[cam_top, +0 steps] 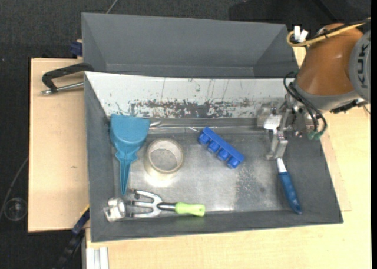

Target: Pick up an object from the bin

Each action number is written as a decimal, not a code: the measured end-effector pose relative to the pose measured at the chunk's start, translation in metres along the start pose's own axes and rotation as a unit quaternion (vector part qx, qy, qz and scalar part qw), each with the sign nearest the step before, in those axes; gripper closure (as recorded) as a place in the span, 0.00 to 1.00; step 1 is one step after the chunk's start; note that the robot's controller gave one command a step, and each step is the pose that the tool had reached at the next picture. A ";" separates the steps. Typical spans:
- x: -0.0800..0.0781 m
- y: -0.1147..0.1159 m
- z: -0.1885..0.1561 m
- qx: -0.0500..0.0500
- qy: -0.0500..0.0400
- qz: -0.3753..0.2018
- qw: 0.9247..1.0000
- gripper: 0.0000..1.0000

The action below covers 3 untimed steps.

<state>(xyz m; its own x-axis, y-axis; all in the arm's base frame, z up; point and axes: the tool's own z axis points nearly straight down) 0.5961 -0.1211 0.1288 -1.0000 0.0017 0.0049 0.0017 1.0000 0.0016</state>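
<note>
The gripper [275, 151] hangs low at the right side of the bin [177, 94], just above the upper, pale end of a slim blue-handled tool [288, 188], perhaps a toothbrush. The tool lies slanted along the foot of the right wall. From this angle I cannot tell how far the gripper is open, and nothing can be seen held in it.

The tool is the nearest thing, so it looks like the likeliest pick, though that is a judgement. The blue ridged block [220, 148] lies well apart toward the middle. The roll of tape [164, 156], the blue funnel [126, 138] and the green-handled garden fork [156, 206] lie further left.

To do this step well, the gripper should:
- open before it goes down
- turn so that it closes across the narrow width of the handle, not along it
- shift a little down the handle toward the thicker blue part, since the pale tip offers less to hold

The sloping wall just beside the tool is the main risk: a straight, vertical descent would keep the wrist off the metal. The thin handle lies flat on the floor, so the gripper would need to reach right down to the floor, or it may close over the top of the handle and miss
</note>
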 end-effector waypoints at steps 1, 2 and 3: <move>-0.002 0.000 -0.005 0.001 -0.004 -0.001 1.000 0.00; 0.012 0.038 0.029 0.001 -0.006 0.077 0.997 0.00; 0.012 0.073 0.021 0.000 -0.003 0.066 0.998 0.00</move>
<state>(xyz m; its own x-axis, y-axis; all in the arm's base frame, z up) 0.5839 -0.0485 0.1078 -0.9909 0.1343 -0.0005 0.1343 0.9909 0.0020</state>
